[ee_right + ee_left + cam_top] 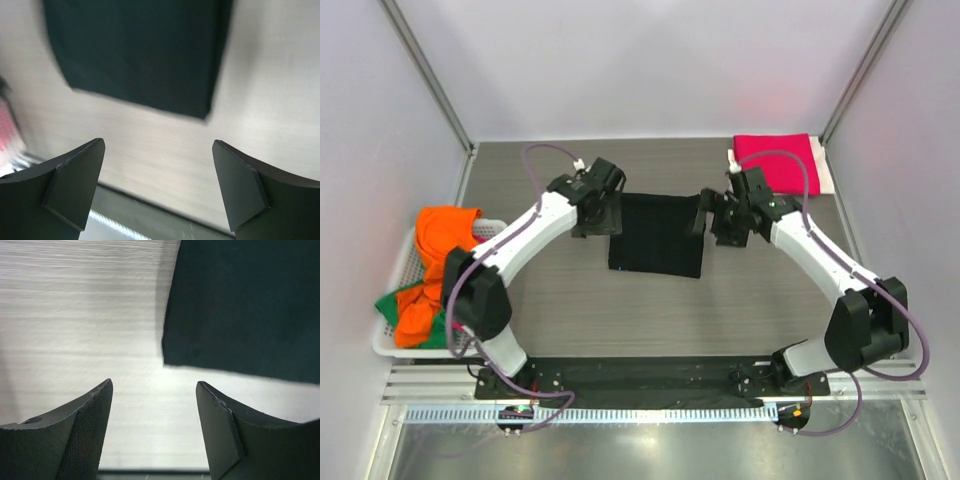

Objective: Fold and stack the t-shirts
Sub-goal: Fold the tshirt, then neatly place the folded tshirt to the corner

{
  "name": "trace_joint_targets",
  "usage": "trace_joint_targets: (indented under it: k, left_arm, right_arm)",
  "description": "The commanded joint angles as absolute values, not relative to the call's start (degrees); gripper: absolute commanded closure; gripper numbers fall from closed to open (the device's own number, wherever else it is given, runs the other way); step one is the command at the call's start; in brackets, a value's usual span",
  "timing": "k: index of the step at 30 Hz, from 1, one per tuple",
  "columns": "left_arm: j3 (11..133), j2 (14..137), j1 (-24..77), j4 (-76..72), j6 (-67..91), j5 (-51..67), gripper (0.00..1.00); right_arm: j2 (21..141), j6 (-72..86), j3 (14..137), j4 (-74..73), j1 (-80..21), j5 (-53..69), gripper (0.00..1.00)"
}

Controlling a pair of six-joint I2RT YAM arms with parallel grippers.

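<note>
I see the black t-shirt (656, 236) lying folded into a flat rectangle in the middle of the table (570, 300), between my two arms. The left gripper (154, 384) hangs just off the shirt's left edge, its jaws spread apart with only bare table between them. In its wrist view the shirt's corner sits just beyond the fingertips, untouched. The right gripper (158, 143) hangs at the shirt's right edge, jaws wide apart too and holding nothing. Its wrist view shows the folded cloth just ahead of the fingers, somewhat blurred. A crimson-pink t-shirt (777, 163) lies folded in the far right corner of the table, well apart from the black one. On my left, a white basket (490, 227) at the table's edge holds a crumpled orange t-shirt (445, 235) and a green t-shirt (395, 300) heaped together.
</note>
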State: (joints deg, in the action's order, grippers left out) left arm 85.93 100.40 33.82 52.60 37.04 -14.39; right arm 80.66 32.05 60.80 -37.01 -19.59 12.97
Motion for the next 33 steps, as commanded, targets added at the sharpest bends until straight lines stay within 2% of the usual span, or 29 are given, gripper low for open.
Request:
trace_joint_targets:
  k: [1, 7, 12, 19, 23, 26, 33]
  left_arm:
    - [86.14, 92.48, 33.93, 59.85, 33.75, -16.44, 0.31]
    - [77.36, 80.52, 33.93, 62.14, 34.98, -15.56, 0.31]
    - [69.18, 69.9, 33.93, 61.35, 36.21, -14.41, 0.31]
    - [63.37, 63.47, 33.93, 60.65, 36.65, -14.59, 0.32]
    - [60.39, 60.12, 33.93, 59.59, 36.04, -15.73, 0.32]
    - [58.46, 57.41, 33.93, 58.28, 35.51, -16.0, 0.32]
    - [55.73, 53.8, 33.93, 55.2, 34.81, -16.09, 0.32]
  right_arm:
    - [84.62, 28.93, 68.89, -36.84, -18.64, 10.36, 0.04]
    - [99.55, 24.53, 79.17, -33.75, -14.86, 14.06, 0.1]
    - [107.39, 22.59, 83.31, -30.59, -11.87, 16.69, 0.14]
    - [117.15, 21.18, 87.01, -26.55, -8.8, 20.12, 0.15]
    - [121.46, 22.23, 86.84, -21.29, -7.38, 24.25, 0.19]
    - [123.57, 22.59, 86.13, -17.6, -7.29, 27.06, 0.27]
    - [124.63, 26.89, 81.31, -8.98, -7.12, 33.04, 0.61]
